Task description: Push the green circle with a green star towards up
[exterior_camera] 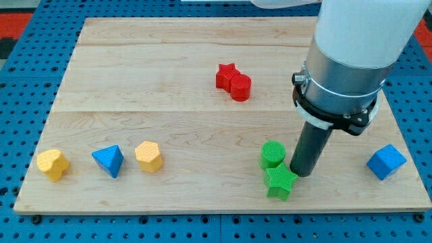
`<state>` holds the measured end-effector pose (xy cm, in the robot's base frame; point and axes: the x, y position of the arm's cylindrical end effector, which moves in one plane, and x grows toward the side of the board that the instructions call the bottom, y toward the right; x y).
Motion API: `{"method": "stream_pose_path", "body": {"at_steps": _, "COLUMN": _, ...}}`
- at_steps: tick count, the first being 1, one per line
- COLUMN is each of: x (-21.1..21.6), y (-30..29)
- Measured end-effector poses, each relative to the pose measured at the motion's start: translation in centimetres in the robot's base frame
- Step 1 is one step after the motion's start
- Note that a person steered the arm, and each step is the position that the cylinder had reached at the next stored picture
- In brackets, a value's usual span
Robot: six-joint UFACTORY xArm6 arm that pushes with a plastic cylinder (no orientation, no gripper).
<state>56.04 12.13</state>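
My tip point(302, 173) rested on the desk point(169, 115) near its bottom edge, right of centre, just beside the green circle point(273, 154) and the green star point(280, 181), on their right. The star sat just below the circle, touching it. No pincer showed; the arm ended in the rod alone. A red star point(226, 74) and a red circle point(240, 87) touched near the top centre. A yellow heart point(52, 164), a blue triangle point(109, 160) and a yellow hexagon point(148, 156) lined the bottom left. A blue cube point(386, 161) lay by the right edge.
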Motion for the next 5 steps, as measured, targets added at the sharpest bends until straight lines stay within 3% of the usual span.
{"method": "stream_pose_path", "body": {"at_steps": 1, "x": 2.4, "y": 3.1}}
{"method": "stream_pose_path", "body": {"at_steps": 2, "x": 5.8, "y": -0.9}}
{"method": "stream_pose_path", "body": {"at_steps": 3, "x": 4.6, "y": -4.0}}
{"method": "stream_pose_path", "body": {"at_steps": 5, "x": 0.1, "y": -3.8}}
